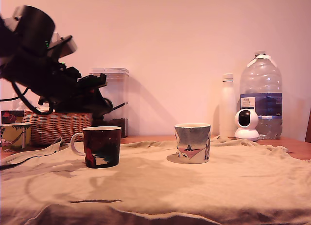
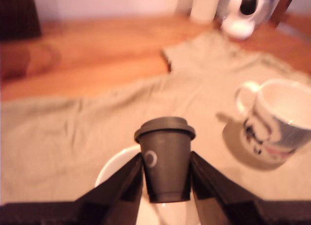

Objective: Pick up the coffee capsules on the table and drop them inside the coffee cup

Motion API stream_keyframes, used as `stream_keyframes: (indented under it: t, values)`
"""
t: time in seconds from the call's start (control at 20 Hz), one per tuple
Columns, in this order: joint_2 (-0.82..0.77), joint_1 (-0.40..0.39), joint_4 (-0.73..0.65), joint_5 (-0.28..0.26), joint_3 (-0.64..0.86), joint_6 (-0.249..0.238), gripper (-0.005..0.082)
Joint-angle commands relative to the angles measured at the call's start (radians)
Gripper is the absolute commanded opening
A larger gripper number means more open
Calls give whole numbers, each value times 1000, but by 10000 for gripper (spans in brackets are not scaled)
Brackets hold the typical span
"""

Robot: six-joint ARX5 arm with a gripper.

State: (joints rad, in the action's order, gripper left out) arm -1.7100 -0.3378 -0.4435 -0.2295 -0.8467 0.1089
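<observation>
A dark capsule [image 2: 165, 159] sits upright, clamped between the two fingers [image 2: 127, 179] of the gripper [image 2: 165, 186], above a white-lined mug [image 2: 109, 171]. One capsule shows; two mugs, the second [image 2: 279, 125] at 2 o'clock. The arm [image 1: 58, 84] hangs over the dark mug

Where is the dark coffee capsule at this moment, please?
In the wrist view, the dark capsule is clamped upright in the gripper, directly above the white inside of a mug. The light patterned mug stands apart on the cloth.
</observation>
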Motion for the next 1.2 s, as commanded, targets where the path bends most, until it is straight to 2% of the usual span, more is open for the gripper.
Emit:
stream_keyframes:
  t: [0.0,0.2,0.25,0.5,1.05,1.15]
  values:
    - [-3,0,61,3,-29,-13,227]
    - [-3,1,184,19,-70,-17,227]
    - [-3,2,205,28,-75,-32,227]
    - [-3,2,266,32,-92,-39,228]
    - [-3,2,306,32,-111,-40,228]
    - [-3,2,306,33,-111,-61,230]
